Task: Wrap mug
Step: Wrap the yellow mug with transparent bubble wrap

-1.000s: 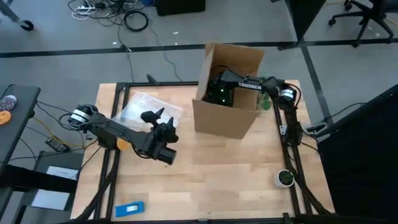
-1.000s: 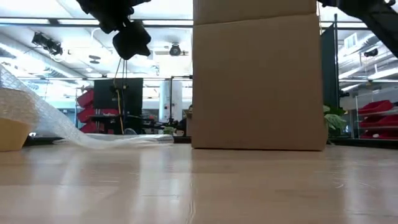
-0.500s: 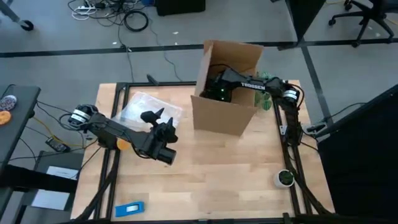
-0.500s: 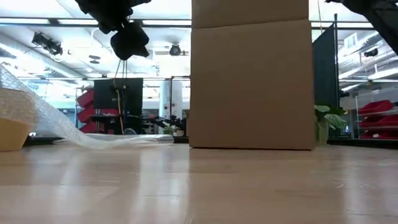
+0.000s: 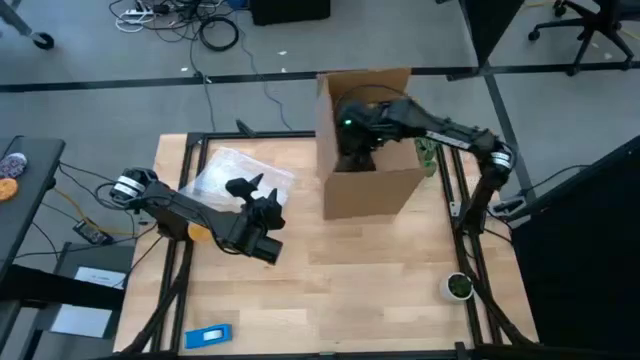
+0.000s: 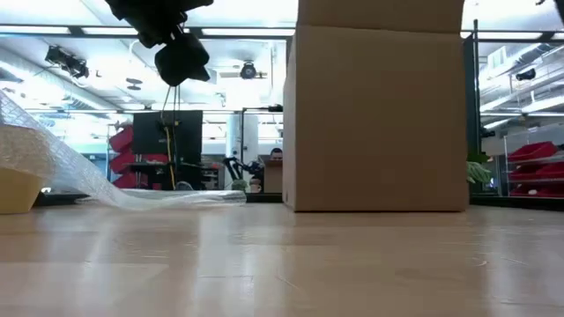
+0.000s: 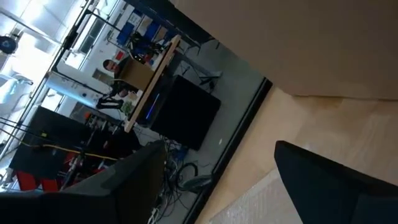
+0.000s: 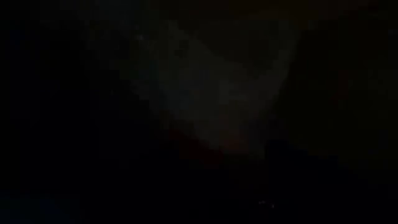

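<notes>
While the right gripper (image 5: 352, 160) is reaching into the cardboard box (image 5: 372, 190) at upper centre, its jaws are hiding. The left gripper (image 5: 268, 212), jaws apart, is hovering centre-left. Fetching the mug seems to be pending.

The cardboard box (image 5: 365, 190) is plain tan-brown, with no print showing on its sides. The worktop (image 5: 350, 280) is pale blond wood with faint plank lines, edged by a black frame. The bubble wrap (image 5: 235, 172) is clear with a whitish dotted texture. Both arms are black; a green light glows on the right one. A small blue object (image 5: 208, 336) lies near the front edge. A small green plant (image 5: 458, 287) has a white rim.
</notes>
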Robot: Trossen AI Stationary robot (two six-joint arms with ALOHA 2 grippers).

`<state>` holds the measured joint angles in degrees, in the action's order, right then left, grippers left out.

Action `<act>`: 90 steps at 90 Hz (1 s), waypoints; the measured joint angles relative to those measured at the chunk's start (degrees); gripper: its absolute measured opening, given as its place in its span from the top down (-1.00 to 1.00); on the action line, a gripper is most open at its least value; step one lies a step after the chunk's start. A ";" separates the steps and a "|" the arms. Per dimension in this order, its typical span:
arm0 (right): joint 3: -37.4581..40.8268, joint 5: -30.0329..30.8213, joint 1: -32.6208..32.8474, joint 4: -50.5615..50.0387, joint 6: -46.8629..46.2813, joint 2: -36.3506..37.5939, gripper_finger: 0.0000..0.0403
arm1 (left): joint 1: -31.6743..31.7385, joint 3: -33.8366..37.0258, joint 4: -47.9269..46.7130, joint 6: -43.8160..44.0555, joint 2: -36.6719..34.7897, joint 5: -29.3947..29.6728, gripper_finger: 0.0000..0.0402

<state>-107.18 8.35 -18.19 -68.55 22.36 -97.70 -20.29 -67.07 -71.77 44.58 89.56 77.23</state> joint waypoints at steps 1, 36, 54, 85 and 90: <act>-0.11 -0.01 0.20 0.28 -0.19 0.49 -0.16 | 0.00 0.00 -0.01 0.09 0.00 0.00 -0.44; -0.48 -3.36 9.70 11.25 -2.93 15.53 0.01 | -3.28 -0.67 -0.58 3.60 0.00 -0.49 -0.44; -0.50 -11.37 18.11 14.42 -11.02 18.98 0.12 | -8.80 -4.57 -1.25 4.05 0.00 -2.92 -0.44; 0.64 -17.82 39.47 24.90 -21.09 15.07 0.24 | -20.64 -12.91 -2.88 2.31 -0.04 -15.96 -0.44; 0.69 -17.42 42.76 25.14 -21.06 13.39 0.26 | -22.17 -13.43 -2.78 2.25 -0.02 -19.30 -0.44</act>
<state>-106.49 -9.07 24.58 -43.41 1.30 -84.31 -42.47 -80.50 -74.55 46.83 89.54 57.93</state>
